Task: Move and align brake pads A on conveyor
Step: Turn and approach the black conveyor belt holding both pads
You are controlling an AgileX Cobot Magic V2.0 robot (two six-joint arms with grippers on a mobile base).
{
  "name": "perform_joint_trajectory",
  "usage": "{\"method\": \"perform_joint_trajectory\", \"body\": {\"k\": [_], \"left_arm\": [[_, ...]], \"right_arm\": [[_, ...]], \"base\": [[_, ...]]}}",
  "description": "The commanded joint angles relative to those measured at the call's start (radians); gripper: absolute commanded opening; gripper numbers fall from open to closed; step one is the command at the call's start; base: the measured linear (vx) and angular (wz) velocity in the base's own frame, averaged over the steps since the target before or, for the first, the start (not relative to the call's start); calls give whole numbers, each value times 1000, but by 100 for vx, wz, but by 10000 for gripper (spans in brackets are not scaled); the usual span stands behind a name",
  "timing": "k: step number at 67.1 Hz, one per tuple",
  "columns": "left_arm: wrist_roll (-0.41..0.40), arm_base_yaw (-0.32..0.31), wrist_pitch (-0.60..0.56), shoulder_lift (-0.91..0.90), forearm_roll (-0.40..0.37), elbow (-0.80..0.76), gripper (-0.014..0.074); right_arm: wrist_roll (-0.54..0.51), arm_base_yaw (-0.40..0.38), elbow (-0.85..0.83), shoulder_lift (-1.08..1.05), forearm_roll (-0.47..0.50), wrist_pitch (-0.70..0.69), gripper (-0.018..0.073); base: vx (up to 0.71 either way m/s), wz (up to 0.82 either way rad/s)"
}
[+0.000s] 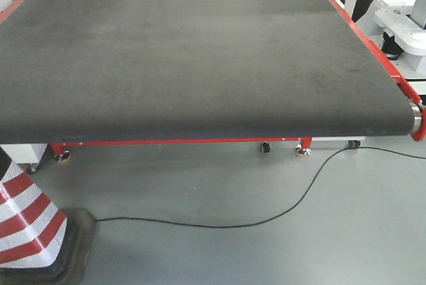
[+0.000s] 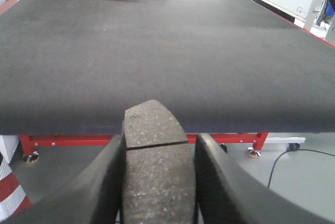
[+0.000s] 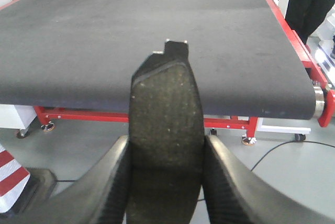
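My left gripper [image 2: 159,143] clamped left pad [image 2: 156,182], long axis pointing at belt [image 1: 200,52], groove crosswise. My right gripper [image 3: 166,143] clamped right pad [image 3: 165,98], tabbed end toward belt. Both pads were airborne by belt's near edge.

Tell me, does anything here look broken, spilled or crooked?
Nothing stands out. The conveyor shows no tear or spill. The left hand grips a grooved brake pad lengthwise, the right hand a second brake pad, both intact. Only a loose cable trails across the floor beneath.
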Motion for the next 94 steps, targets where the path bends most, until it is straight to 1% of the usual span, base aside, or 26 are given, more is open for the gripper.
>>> {"method": "perform_joint_trajectory", "body": {"k": [1,94], "left_arm": [[-9,0,-94,4,-9,-30,-6],[-9,0,-94,4,-9,-30,-6]], "right_arm": [[-3,-1,-28,12,-15,-98,-4],[-3,-1,-28,12,-15,-98,-4]], "base": [[20,-2],[32,3]]}}
